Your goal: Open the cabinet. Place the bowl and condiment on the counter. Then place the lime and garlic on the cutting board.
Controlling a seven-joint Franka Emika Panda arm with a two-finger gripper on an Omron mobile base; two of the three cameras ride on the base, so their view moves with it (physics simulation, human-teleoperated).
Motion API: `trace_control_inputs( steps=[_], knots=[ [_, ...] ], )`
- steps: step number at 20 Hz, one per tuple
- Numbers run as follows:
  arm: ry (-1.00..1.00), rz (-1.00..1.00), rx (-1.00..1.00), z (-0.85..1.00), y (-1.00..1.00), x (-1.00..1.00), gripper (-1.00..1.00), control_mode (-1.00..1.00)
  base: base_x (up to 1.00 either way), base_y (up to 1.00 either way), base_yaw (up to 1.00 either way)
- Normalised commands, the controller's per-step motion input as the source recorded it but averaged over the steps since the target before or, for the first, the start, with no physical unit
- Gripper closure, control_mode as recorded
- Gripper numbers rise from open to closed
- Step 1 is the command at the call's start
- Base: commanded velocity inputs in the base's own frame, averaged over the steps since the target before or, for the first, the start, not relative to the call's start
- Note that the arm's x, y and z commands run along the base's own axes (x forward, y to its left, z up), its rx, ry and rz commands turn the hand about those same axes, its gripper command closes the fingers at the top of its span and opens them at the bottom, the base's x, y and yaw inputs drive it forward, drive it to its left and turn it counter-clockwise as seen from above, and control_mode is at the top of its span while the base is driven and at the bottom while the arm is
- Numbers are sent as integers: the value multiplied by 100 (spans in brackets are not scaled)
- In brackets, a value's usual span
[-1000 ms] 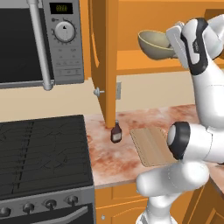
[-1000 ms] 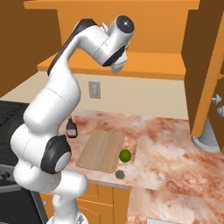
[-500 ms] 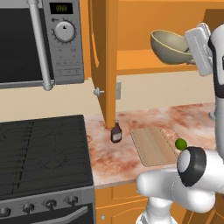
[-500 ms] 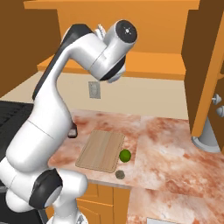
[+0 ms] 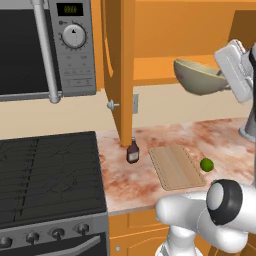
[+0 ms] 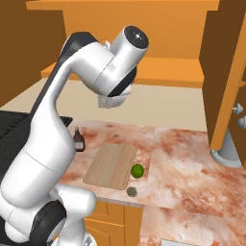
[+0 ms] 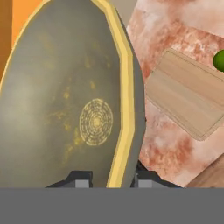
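My gripper (image 5: 221, 75) is shut on the rim of the olive-beige bowl (image 5: 198, 78), which hangs tilted in the air in front of the open cabinet's (image 5: 120, 65) shelf. In the hand view the bowl (image 7: 65, 100) looms large, its yellow rim between my gripper's (image 7: 111, 180) dark tips. Below, on the marbled counter (image 5: 125, 182), lies the cutting board (image 5: 175, 166) (image 6: 112, 165) (image 7: 188, 96). The condiment (image 5: 132, 151) (image 6: 79, 141) stands left of the board. Off the board's right edge rests the lime (image 5: 206, 164) (image 6: 137, 170) (image 7: 220, 60). The garlic (image 6: 131, 192) lies near the counter's front edge.
A black stove top (image 5: 50, 170) adjoins the counter on the left, with a microwave (image 5: 45, 45) above it. The open cabinet door (image 6: 226, 81) juts out over the counter's right part. A grey rounded base (image 6: 226, 151) stands at the back right.
The bowl has come out from the cabinet shelf and down, held in my gripper, and now tilts more. The arm has swung around with it.
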Motion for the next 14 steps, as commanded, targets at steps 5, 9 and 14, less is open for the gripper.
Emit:
trace_control_inputs(
  steps=[5, 9, 14],
  knots=[
    [27, 5, 5, -23, 0, -49, 100, -100, 0, 0, 0],
    [22, 4, 12, -24, 5, -58, 100, -100, 0, 0, 0],
    [20, 3, 15, -40, 19, -51, 100, -100, 0, 0, 0]
  ],
)
